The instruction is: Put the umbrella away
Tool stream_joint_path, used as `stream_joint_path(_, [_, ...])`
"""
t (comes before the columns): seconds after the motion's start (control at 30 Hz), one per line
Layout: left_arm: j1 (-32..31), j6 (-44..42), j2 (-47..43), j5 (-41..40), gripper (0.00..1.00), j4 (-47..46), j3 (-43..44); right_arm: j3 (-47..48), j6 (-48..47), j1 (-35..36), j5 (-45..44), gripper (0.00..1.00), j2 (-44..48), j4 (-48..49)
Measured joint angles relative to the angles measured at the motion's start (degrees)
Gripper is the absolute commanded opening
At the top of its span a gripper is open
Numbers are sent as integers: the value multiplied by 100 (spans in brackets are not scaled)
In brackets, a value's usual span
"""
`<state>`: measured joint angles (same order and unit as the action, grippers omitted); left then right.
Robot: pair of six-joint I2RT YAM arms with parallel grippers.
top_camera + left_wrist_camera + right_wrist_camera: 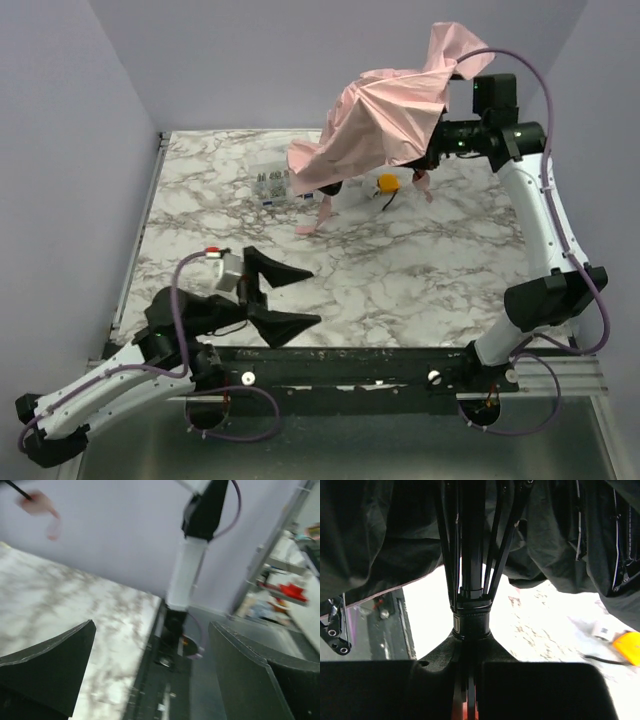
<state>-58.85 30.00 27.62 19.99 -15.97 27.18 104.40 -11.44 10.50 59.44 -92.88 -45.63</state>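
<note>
The umbrella (385,115) hangs half-open above the far right of the table, its pale pink canopy crumpled and drooping to the left. My right gripper (440,140) is shut on its black shaft. In the right wrist view the jaws (470,680) clamp just below the runner collar (470,620), with ribs fanning up into the dark underside of the canopy (380,530). A pink strap (318,215) dangles to the tabletop. My left gripper (290,295) is high over the middle of the near half of the table, open and empty, well away from the umbrella. Its fingers (50,670) stand wide apart.
A small orange-and-white gadget (387,183) with a black cord lies under the canopy and shows again (627,647) in the right wrist view. A clear little container (270,185) stands left of it. The marble table (400,290) is walled by purple panels.
</note>
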Motion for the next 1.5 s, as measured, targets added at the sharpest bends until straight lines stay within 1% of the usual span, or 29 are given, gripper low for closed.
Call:
stream_joint_path(0.07, [195, -562, -721, -208, 99, 750, 319, 807, -640, 0, -107, 0, -188, -817])
stream_joint_path(0.1, [254, -686, -817, -275, 98, 914, 350, 1143, -916, 0, -153, 0, -236, -1139])
stream_joint_path(0.13, [619, -785, -1108, -289, 98, 1084, 431, 1456, -1169, 0, -179, 0, -264, -1456])
stream_joint_path(0.2, [1078, -765, -1167, -205, 99, 1167, 334, 1923, -1604, 2, -234, 0, -262, -1958])
stream_joint_path(0.23, [1484, -605, -1117, -122, 99, 1130, 116, 2048, -1797, 4, -260, 0, -229, -2155])
stream_joint_path(0.37, [2505, -39, -697, 70, 98, 1185, -487, 2173, -2496, 46, -407, 0, -142, -2903])
stream_joint_path(0.4, [2885, 94, -533, 247, 98, 1182, -553, 2140, -2621, 90, -511, 0, -138, -3029])
stream_joint_path(0.47, [3375, 190, -295, 481, 99, 1110, -516, 1989, -2813, 197, -793, 0, -107, -3213])
stream_joint_path(0.53, [3582, 50, -240, 713, 98, 1113, -326, 1832, -2929, 317, -1102, 1, -81, -3357])
stream_joint_path(0.6, [3593, -306, -238, 990, 98, 1228, 122, 1646, -3016, 483, -1421, 1, -28, -3434])
stream_joint_path(0.67, [3591, -573, -210, 1078, 96, 1353, 544, 1364, -3069, 726, -1727, 1, 79, -3458])
stream_joint_path(0.73, [3593, -686, -299, 1106, 94, 1215, 710, 992, -3077, 1034, -1910, 0, 190, -3469])
stream_joint_path(0.83, [3593, -529, -518, 1209, 94, 811, 186, 387, -3071, 1521, -2149, 0, 229, -3506])
stream_joint_path(0.9, [3598, -367, -614, 1244, 96, 804, -262, 103, -3071, 1746, -2238, 0, 111, -3554])
stream_joint_path(0.97, [3598, -221, -678, 1237, 96, 940, -546, 37, -3069, 1803, -2258, 0, -17, -3609])
stream_joint_path(1.03, [3598, 22, -765, 1176, 96, 973, -769, 125, -3062, 1786, -2264, 0, -46, -3641])
stream_joint_path(1.13, [3598, 492, -949, 1005, 97, 837, -1176, 671, -3060, 1755, -2277, 0, -46, -3711])
stream_joint_path(1.27, [3598, 1333, -973, 374, 99, 981, -1628, 1541, -3058, 1749, -2186, 0, -20, -3665])
stream_joint_path(1.4, [3613, 1943, -752, -15, 98, 1060, -1576, 1836, -3060, 1744, -2059, 0, 149, -3639])
stream_joint_path(1.47, [3626, 2074, -479, -66, 97, 1091, -1416, 1836, -3060, 1716, -2039, 0, 260, -3652])
stream_joint_path(1.5, [3630, 2087, -315, -70, 95, 1084, -1316, 1836, -3060, 1707, -2033, 0, 304, -3652])
